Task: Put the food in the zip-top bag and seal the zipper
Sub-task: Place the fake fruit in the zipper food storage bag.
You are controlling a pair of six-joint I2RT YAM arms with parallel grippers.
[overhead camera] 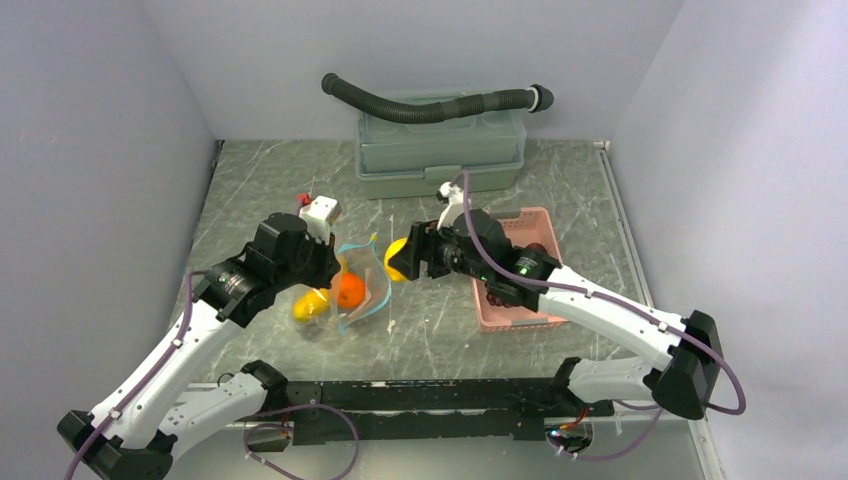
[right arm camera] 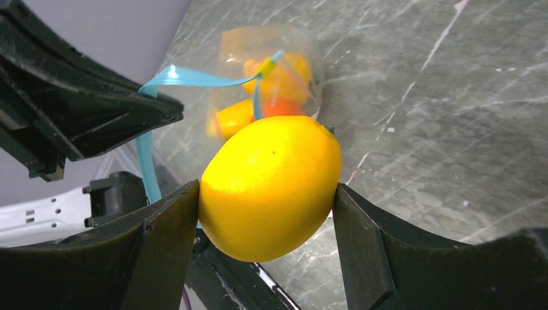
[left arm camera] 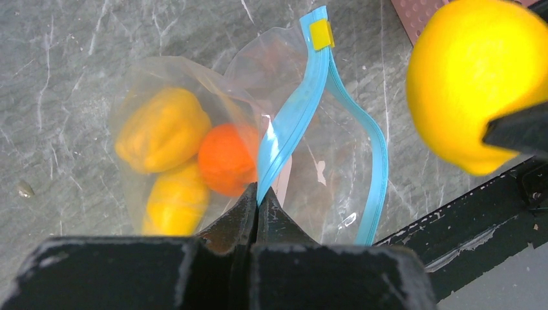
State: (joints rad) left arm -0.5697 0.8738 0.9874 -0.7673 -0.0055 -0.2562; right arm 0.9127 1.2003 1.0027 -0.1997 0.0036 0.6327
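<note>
The clear zip-top bag lies on the table left of centre, its mouth held up and gaping. Its teal-blue zipper carries a yellow slider. My left gripper is shut on the near zipper strip, lifting it. Inside the bag lie an orange ball and two yellow pieces. My right gripper is shut on a yellow lemon and holds it in the air just right of the bag's mouth; from above this lemon hangs beside the zipper.
A pink slotted basket sits under my right arm, right of the bag. A grey-green lidded box with a black corrugated hose across it stands at the back. Walls close in left and right.
</note>
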